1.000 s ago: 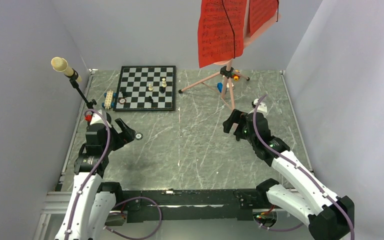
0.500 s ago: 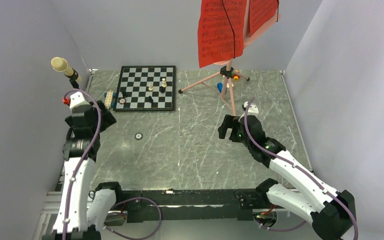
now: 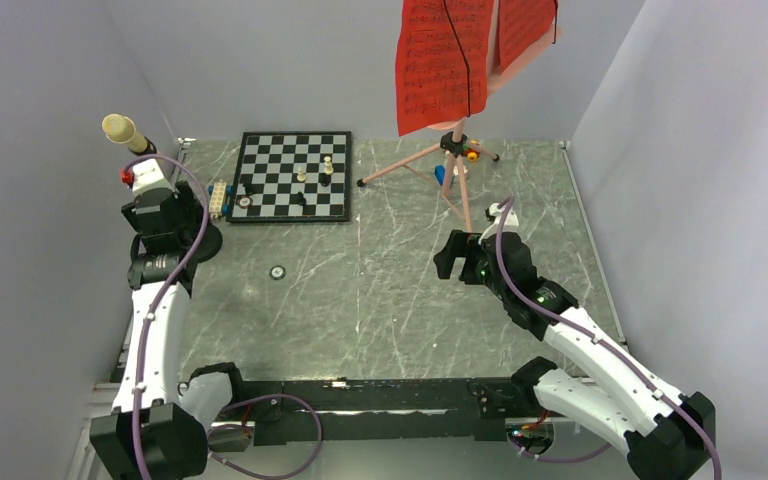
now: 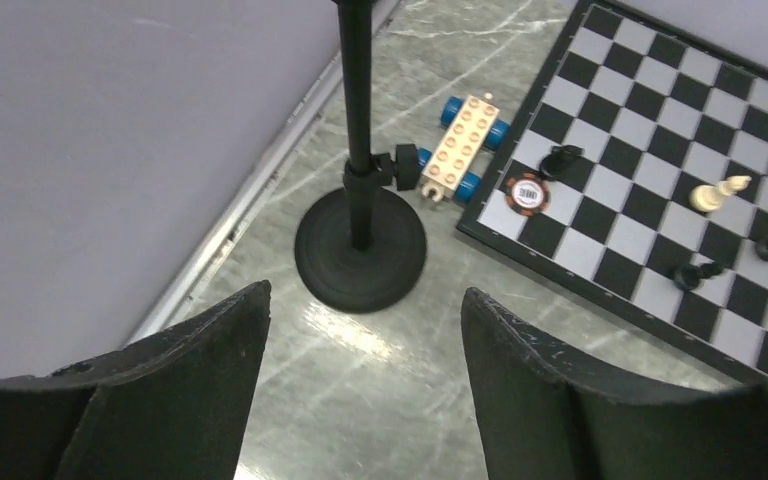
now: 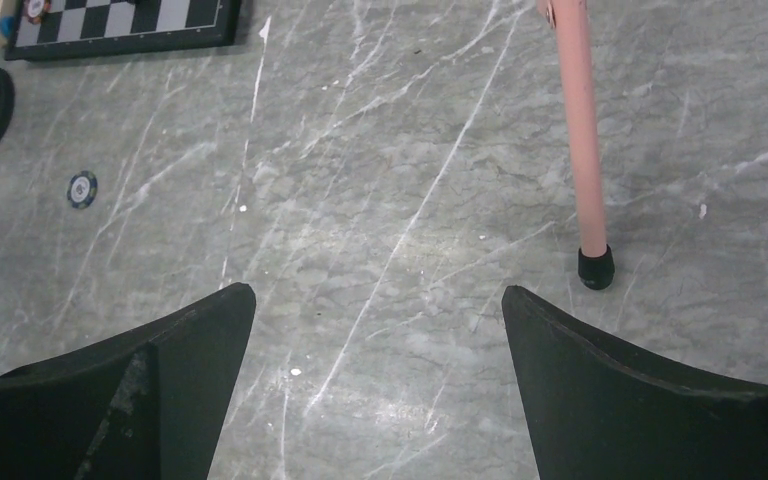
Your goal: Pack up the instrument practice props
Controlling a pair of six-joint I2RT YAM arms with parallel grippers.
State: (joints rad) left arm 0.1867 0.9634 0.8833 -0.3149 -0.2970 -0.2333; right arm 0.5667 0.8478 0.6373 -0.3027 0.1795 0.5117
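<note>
The cream foam-headed microphone [image 3: 118,128] stands at the far left on a black pole [image 4: 357,90] with a round black base [image 4: 360,250]. My left gripper [image 3: 178,222] is open and empty; in the left wrist view [image 4: 365,300] its jaws stand just short of the base, apart from it. Red sheet-music pages [image 3: 445,65] hang on the pink tripod music stand [image 3: 410,165] at the back. My right gripper [image 3: 447,255] is open and empty, well above the table [image 5: 375,300], with one pink stand leg [image 5: 577,120] and its black foot ahead to the right.
A chessboard [image 3: 295,175] with pieces lies at the back left. A toy brick car [image 4: 460,150] sits between it and the microphone base. A poker chip [image 3: 277,271] lies on the marble floor. Small coloured bricks [image 3: 443,174] lie under the tripod. Grey walls close in both sides.
My left arm has swung left and back, from near the poker chip to the microphone stand's base. My right gripper has shifted slightly left and nearer. Both stay open.
</note>
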